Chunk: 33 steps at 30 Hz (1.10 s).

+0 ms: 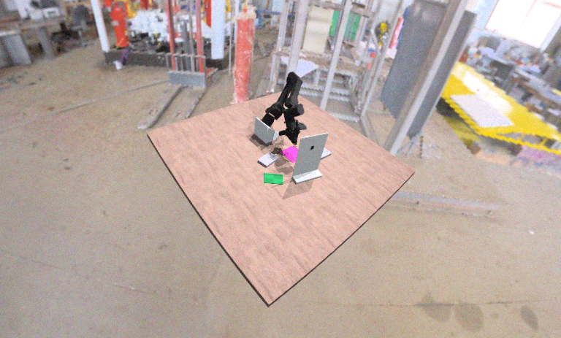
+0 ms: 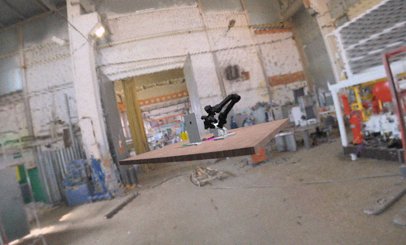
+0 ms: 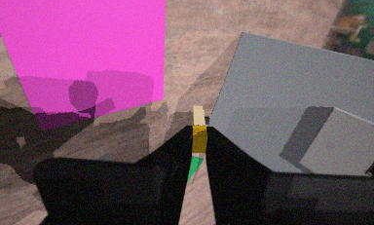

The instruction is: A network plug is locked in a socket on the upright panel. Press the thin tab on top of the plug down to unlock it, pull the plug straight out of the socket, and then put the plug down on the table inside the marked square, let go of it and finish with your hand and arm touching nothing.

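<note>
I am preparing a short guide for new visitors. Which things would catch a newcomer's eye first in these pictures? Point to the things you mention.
Probably the bright magenta patch [image 1: 290,154] [image 3: 93,35], lying flat on the table [image 1: 269,243] [image 2: 191,156] near the foot of the tall grey panel [image 1: 309,155] [image 2: 193,128]. Next, the black arm [image 1: 291,88] [image 2: 228,101] above it, its gripper [image 3: 199,132] shut on a small yellow plug [image 3: 200,139].

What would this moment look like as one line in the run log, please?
end effector: shut on plug | plug: out of socket | magenta square: plug not placed
</note>
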Tool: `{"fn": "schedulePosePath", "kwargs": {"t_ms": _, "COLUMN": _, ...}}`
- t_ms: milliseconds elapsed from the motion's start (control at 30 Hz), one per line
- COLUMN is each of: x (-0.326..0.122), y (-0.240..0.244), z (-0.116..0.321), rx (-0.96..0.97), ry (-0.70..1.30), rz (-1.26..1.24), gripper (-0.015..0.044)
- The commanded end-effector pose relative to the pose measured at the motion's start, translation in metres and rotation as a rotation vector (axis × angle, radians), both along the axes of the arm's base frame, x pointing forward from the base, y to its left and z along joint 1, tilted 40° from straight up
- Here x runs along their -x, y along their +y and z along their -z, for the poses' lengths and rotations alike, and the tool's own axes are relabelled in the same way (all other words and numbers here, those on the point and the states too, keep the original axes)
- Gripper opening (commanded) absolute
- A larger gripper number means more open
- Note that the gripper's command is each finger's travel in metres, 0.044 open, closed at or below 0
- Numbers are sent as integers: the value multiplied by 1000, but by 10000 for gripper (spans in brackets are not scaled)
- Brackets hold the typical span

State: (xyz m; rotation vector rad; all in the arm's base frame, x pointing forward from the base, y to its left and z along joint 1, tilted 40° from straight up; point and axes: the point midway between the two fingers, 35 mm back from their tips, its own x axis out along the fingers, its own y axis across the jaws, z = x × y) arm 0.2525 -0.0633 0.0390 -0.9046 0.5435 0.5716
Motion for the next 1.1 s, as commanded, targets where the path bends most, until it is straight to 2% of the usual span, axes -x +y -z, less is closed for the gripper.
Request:
{"fn": "schedulePosePath", "kwargs": {"t_ms": 0, "x": 5, "y": 12, "z": 2, "rx": -55, "ry": -6, "rz": -93, "gripper": 0}}
{"fn": "schedulePosePath", "kwargs": {"t_ms": 233, "x": 14, "y": 29, "z": 0, "rx": -152, "ry": -37, "rz": -211, "gripper": 0}}
{"fn": "schedulePosePath", "kwargs": {"t_ms": 1067, "x": 9, "y": 39, "z": 18, "rx": -151, "ry": -33, "rz": -215, "gripper": 0}}
